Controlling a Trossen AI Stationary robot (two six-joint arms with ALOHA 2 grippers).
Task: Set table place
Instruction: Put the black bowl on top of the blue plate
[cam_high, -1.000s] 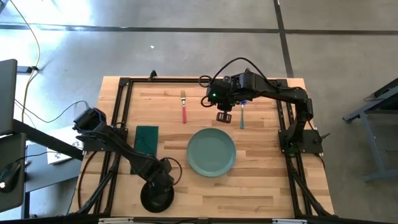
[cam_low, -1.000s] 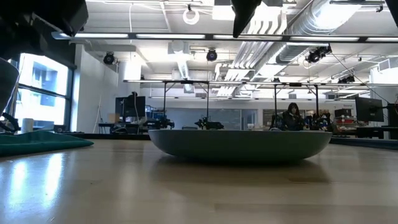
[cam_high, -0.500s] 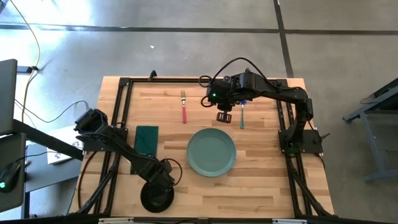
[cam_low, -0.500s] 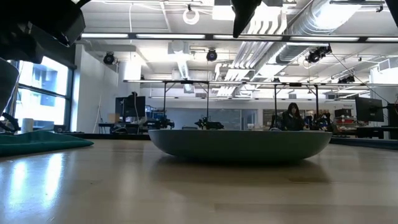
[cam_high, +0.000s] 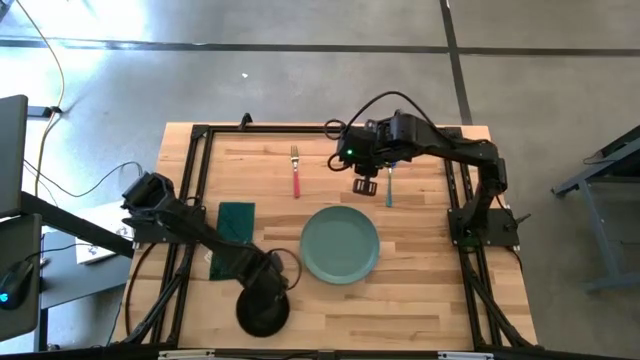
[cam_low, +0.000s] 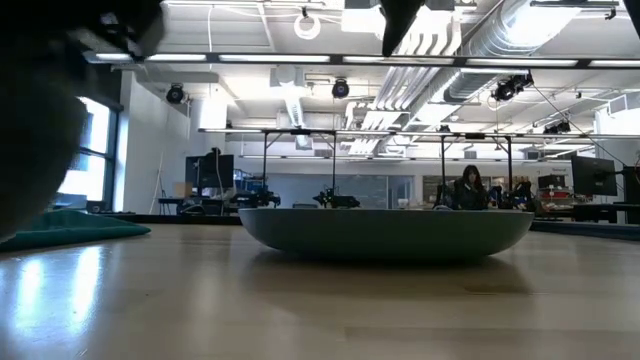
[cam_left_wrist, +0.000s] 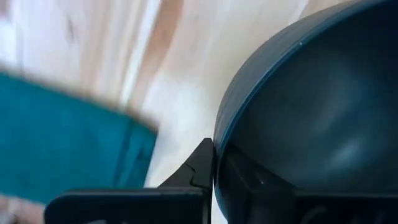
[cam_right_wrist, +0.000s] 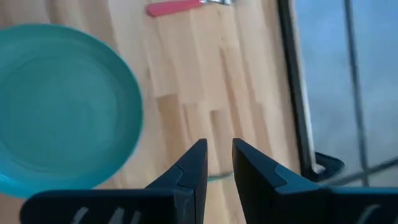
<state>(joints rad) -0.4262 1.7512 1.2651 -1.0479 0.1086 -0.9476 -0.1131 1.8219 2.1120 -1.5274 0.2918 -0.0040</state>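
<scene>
dark bowl (cam_left_wrist: 311, 118) cropped, teal napkin (cam_left_wrist: 62, 143) blurred

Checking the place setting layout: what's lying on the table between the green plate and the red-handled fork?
In the high view, only bare table separates the green plate from the red-handled fork.

Grey concrete floor (cam_high: 300, 80); ceiling ducts (cam_low: 560, 40), bright windows (cam_low: 95, 140).
</scene>
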